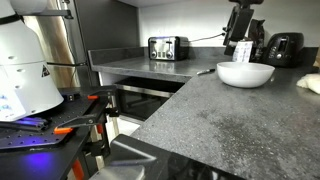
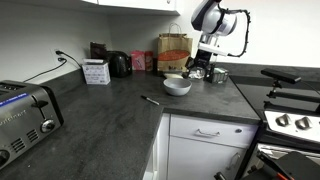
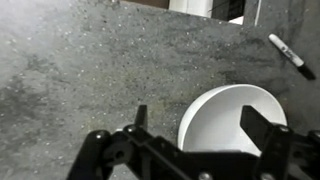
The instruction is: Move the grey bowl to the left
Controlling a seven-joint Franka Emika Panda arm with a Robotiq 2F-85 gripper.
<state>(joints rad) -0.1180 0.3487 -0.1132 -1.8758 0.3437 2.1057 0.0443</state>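
My arm (image 2: 212, 18) bends down over the far end of the dark counter (image 1: 230, 120), wrist pointing down. My gripper (image 3: 197, 125) hangs wide open and holds nothing, one finger (image 3: 255, 125) over the grey bowl (image 3: 222, 115) and the other outside its rim. The bowl sits upright on the counter, its inside bare white, with a pen (image 3: 290, 52) nearby.

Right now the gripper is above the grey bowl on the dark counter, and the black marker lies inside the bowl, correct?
No: the wrist view shows the black marker lying on the counter, apart from the grey bowl. The gripper is above the bowl, as you say.
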